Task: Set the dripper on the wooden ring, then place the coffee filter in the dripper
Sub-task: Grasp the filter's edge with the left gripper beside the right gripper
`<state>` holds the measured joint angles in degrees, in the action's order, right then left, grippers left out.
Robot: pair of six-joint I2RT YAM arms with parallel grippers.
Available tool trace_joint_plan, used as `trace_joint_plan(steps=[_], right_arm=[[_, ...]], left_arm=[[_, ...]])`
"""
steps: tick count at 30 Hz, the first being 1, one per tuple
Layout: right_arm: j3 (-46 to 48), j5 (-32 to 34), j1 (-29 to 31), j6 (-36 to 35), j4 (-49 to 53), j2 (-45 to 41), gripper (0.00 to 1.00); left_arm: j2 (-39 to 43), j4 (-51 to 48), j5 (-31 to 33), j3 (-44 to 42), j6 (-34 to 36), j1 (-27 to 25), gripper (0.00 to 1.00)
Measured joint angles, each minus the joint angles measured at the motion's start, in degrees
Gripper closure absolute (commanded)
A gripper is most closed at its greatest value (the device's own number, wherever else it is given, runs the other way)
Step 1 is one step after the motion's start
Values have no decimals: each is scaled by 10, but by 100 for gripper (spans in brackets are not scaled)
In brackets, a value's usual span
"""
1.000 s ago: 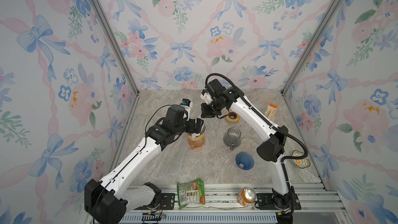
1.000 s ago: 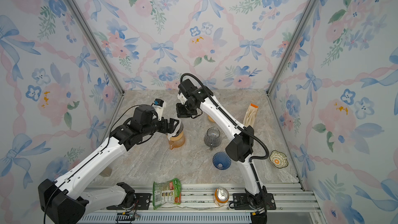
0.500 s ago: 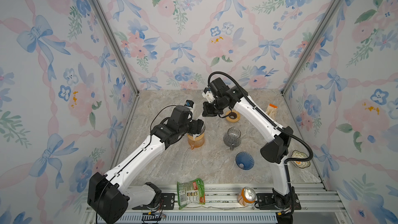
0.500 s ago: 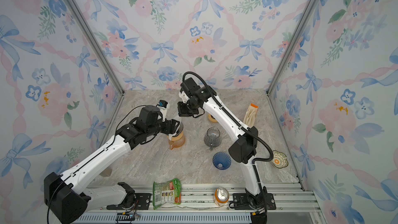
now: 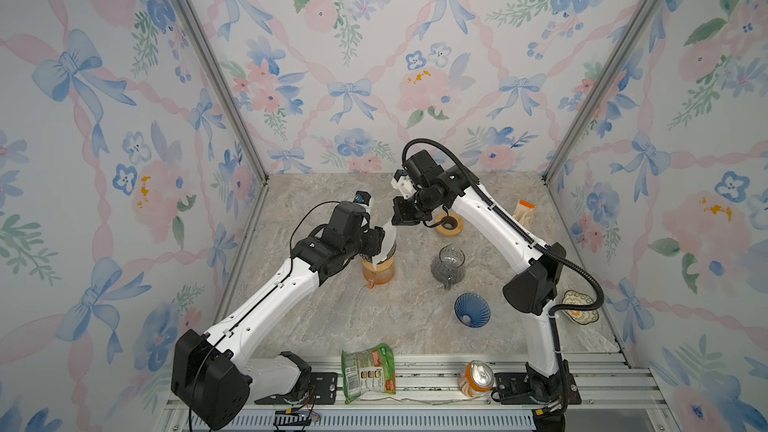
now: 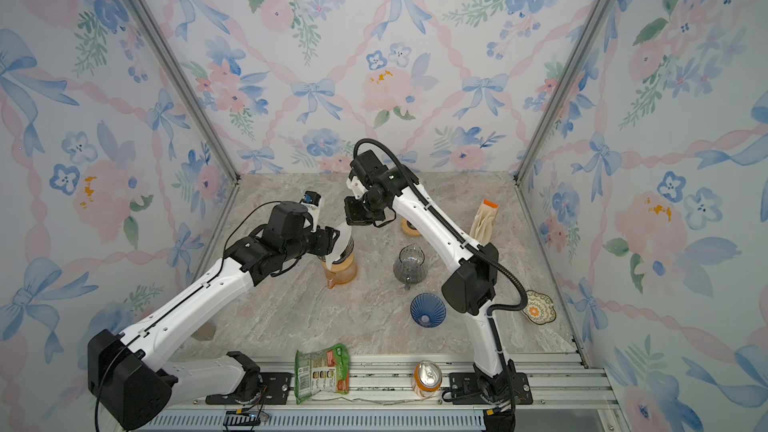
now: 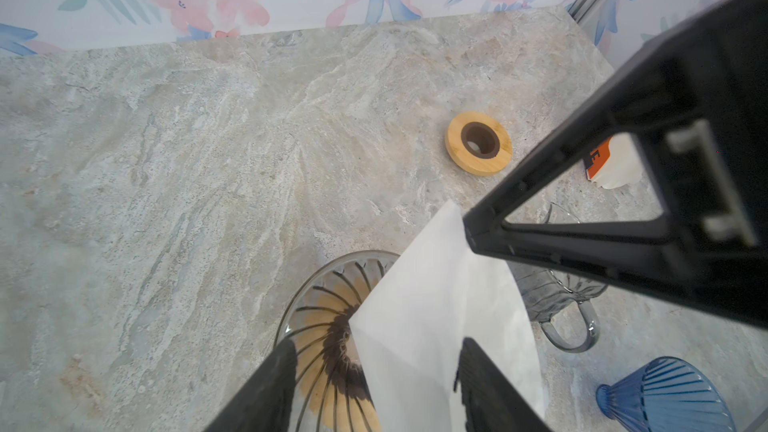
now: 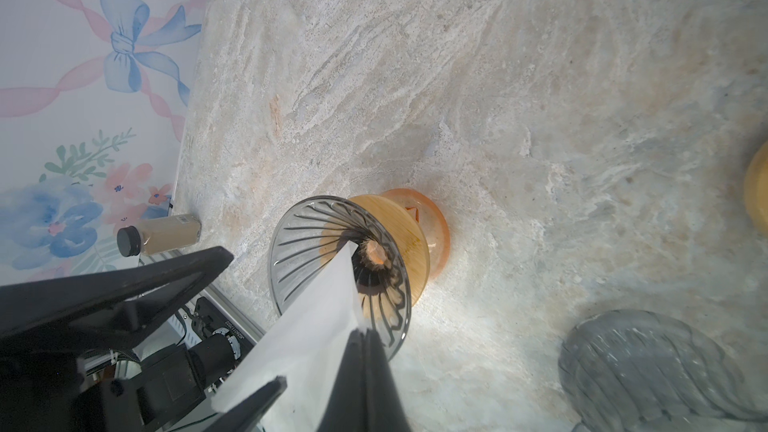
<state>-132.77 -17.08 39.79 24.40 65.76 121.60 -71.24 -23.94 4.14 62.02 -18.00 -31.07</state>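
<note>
Right gripper [image 8: 360,332] pinches the coffee filter [image 8: 316,317] tip-down in the dripper [image 8: 291,243], left gripper [image 7: 378,344] half-open around it; you'd probably press it in next.

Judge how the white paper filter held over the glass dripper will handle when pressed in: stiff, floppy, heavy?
Probably light and floppy: the paper filter is a thin sheet, hanging from one pinched edge. Likely to crease or buckle, since it is folded flat with only its tip inside the ribbed dripper.
</note>
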Motion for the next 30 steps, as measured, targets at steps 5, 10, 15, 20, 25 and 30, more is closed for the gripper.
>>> trace_joint_plan(steps=[5, 10, 15, 20, 25, 30], right_arm=[[0, -3, 0, -6, 0, 0, 93], [0, -3, 0, -12, 0, 0, 87], [0, -3, 0, -17, 0, 0, 76], [1, -3, 0, -21, 0, 0, 66], [2, -2, 4, -21, 0, 0, 58], [15, 0, 8, -10, -11, 0, 48]], left_arm=[[-9, 0, 6, 0, 0, 2, 53], [-15, 0, 8, 0, 0, 5, 60], [-16, 0, 10, 0, 0, 8, 65], [-18, 0, 10, 0, 0, 10, 73], [-25, 0, 10, 0, -2, 12, 75], [-28, 0, 7, 0, -2, 14, 75]])
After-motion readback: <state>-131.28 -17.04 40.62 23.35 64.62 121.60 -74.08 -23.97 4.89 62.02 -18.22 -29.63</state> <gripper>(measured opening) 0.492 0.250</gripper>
